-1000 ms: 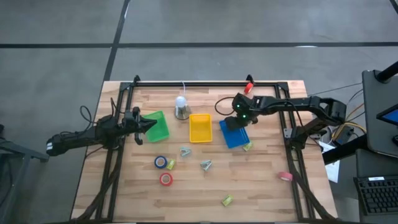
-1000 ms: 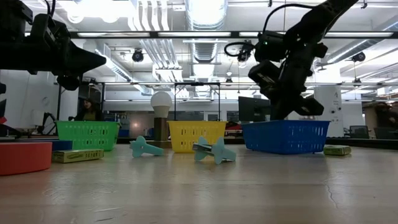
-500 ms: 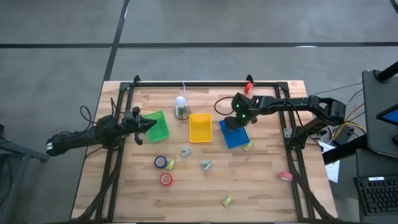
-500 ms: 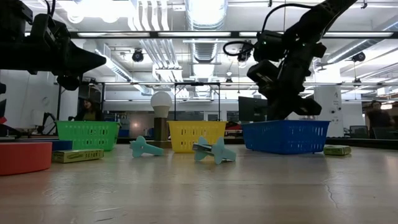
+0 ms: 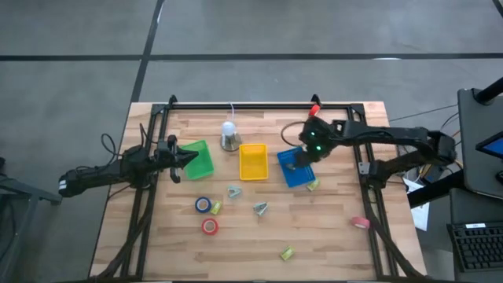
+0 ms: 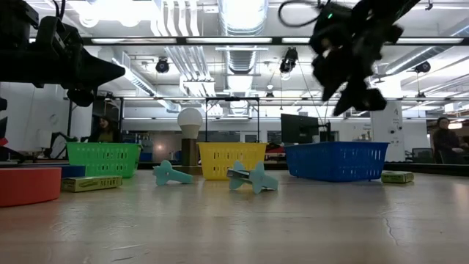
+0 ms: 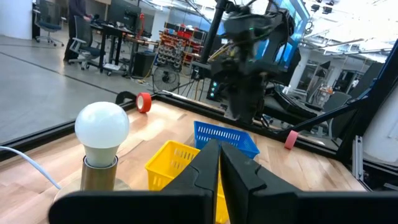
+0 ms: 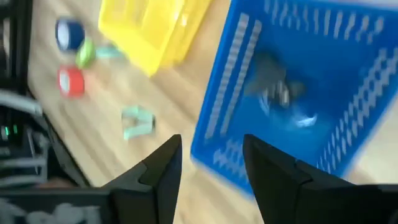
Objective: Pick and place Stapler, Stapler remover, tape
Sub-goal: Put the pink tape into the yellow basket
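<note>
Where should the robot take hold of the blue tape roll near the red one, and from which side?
Straddle the blue tape roll across its outer rim, coming straight down from above: it looks to lie flat, hole up. A yellow-green item sits close beside it, so set the fingers along the other axis.

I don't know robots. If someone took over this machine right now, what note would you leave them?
Right gripper: open, holding nothing, above the blue tray.
Left gripper: shut, holding nothing, waiting by the green tray.
Done: one greyish item lies in the blue tray; too blurred to name.
Left, all on the table: blue tape, red tape, pink tape near the right edge, two teal staple removers, and three small yellow-green staplers.
</note>
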You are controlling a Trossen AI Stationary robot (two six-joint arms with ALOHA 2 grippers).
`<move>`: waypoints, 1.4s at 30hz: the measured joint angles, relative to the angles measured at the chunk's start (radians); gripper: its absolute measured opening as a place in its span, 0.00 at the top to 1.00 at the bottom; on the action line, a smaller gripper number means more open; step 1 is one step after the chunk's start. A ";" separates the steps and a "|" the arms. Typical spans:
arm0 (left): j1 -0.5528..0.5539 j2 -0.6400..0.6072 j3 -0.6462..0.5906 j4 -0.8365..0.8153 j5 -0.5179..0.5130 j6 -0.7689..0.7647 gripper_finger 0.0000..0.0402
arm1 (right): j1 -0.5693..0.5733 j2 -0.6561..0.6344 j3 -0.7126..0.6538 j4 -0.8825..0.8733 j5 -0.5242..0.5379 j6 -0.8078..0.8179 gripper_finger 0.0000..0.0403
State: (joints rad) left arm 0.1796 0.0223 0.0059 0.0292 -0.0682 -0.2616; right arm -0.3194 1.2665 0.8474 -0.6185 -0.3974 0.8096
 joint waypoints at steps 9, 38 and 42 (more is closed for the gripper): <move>0.000 0.000 0.000 0.000 0.000 0.000 0.95 | 0.205 -0.178 0.000 -0.234 0.010 -0.005 0.57; 0.000 0.000 0.000 0.000 0.000 0.000 0.95 | 0.860 0.022 -0.027 -0.599 -0.064 0.188 0.21; 0.000 0.000 0.000 0.000 0.000 0.000 0.95 | 0.885 0.062 -0.041 -0.601 -0.086 0.205 0.22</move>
State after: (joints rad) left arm 0.1796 0.0223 0.0059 0.0292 -0.0682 -0.2615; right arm 0.5659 1.3289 0.8063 -1.2192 -0.4831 1.0144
